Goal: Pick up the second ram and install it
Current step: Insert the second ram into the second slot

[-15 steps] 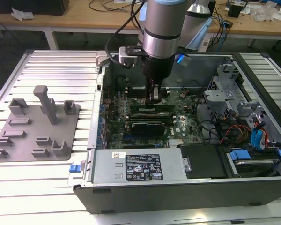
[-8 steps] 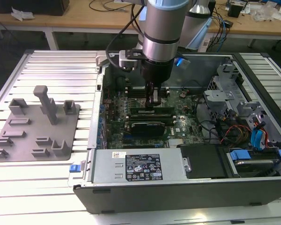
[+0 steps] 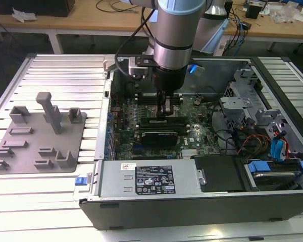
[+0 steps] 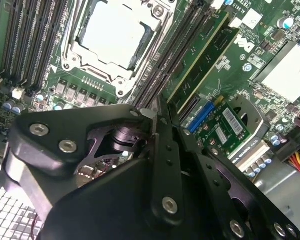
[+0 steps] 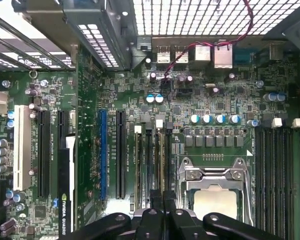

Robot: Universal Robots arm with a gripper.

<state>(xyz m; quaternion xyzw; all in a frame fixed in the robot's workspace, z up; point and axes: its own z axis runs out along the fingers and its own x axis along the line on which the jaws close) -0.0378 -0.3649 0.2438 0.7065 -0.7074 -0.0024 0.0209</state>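
Exterior view: my gripper [image 3: 167, 112] reaches down into the open computer case [image 3: 192, 212]. It hangs over the motherboard [image 3: 202, 121], just beside the black card [image 3: 161, 136]. The grey plastic fixture [image 3: 40, 136] lies well apart on the slatted table [image 3: 65, 70], toward the exterior view's left.

Second wrist view: my fingers [image 4: 165, 165] sit pressed together with barely a seam between them. Two green sticks stand at neighbouring slots beside the processor socket [image 4: 115, 35]. I take the one nearer my tips for the second ram [image 4: 200, 50], with the other stick [image 4: 213, 65] alongside. I cannot tell whether I touch it.

First wrist view: the fingers are together here too, above the memory slots [image 5: 152, 160].
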